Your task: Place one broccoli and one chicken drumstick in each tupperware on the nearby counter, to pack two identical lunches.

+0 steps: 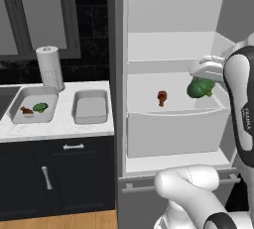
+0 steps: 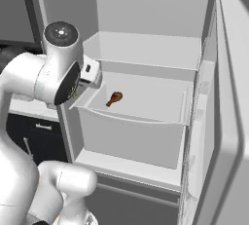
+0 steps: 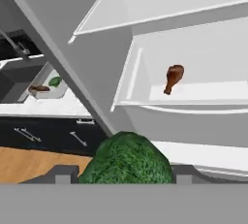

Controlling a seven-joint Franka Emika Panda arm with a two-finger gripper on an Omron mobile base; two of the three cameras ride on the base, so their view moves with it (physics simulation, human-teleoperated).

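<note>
Broccoli, a bright-green floret with a bumpy crown (image 1: 201, 87), sits between the two dark finger tips of the white arm's two-finger gripper (image 1: 204, 80), whose jaws are closed on it; in the hand view its crown (image 3: 127, 161) lies between the finger tips (image 3: 62, 174) at the bottom of the frame. The gripper (image 3: 118, 177) holds the floret in front of the open white refrigerator (image 1: 173, 15), at the right side of its middle level and above the front wall of the translucent drawer (image 1: 173, 131). On the drawer's floor lies a small reddish-brown chicken drumstick (image 1: 161, 97), well apart from the held floret; the right base view (image 2: 114, 99) and the hand view (image 3: 173, 78) show it lying alone there, bulbous end up and narrow end down in the hand view. To the left of the refrigerator runs the white marbled stone counter (image 1: 64, 124) over dark navy cabinets with silver handles (image 1: 74, 178). Two shallow light-grey rectangular tupperware trays stand on it side by side: the nearer tray (image 1: 90, 119) shows nothing inside it, while the farther tray (image 1: 17, 119) holds a second green floret (image 1: 40, 107) and a second brown drumstick (image 1: 26, 110), just beside each other. A white paper-towel roll (image 1: 49, 67) stands upright behind the farther tray.
</note>
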